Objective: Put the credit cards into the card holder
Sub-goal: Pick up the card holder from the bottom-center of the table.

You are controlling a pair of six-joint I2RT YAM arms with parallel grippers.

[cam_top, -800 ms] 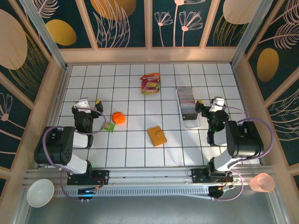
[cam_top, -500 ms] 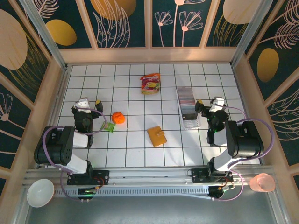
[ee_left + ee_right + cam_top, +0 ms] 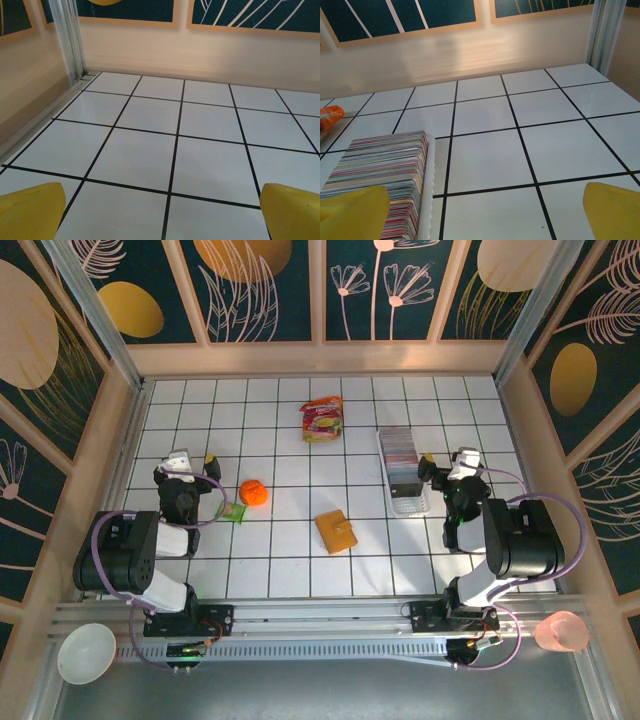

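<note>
As we judge it, nothing is done yet: the card holder (image 3: 336, 532) lies folded shut on the tiles, with no card in or beside it; the credit cards (image 3: 401, 452) stand packed in the clear tray (image 3: 410, 503), beyond the card holder and to its right. Our left gripper (image 3: 195, 467), well left of the card holder, and our right gripper (image 3: 445, 468), to its right, both gape empty; opening it and every card remain.

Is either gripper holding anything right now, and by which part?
Nothing. The left gripper and right gripper both stand open and empty; the credit cards sit in their tray.
</note>
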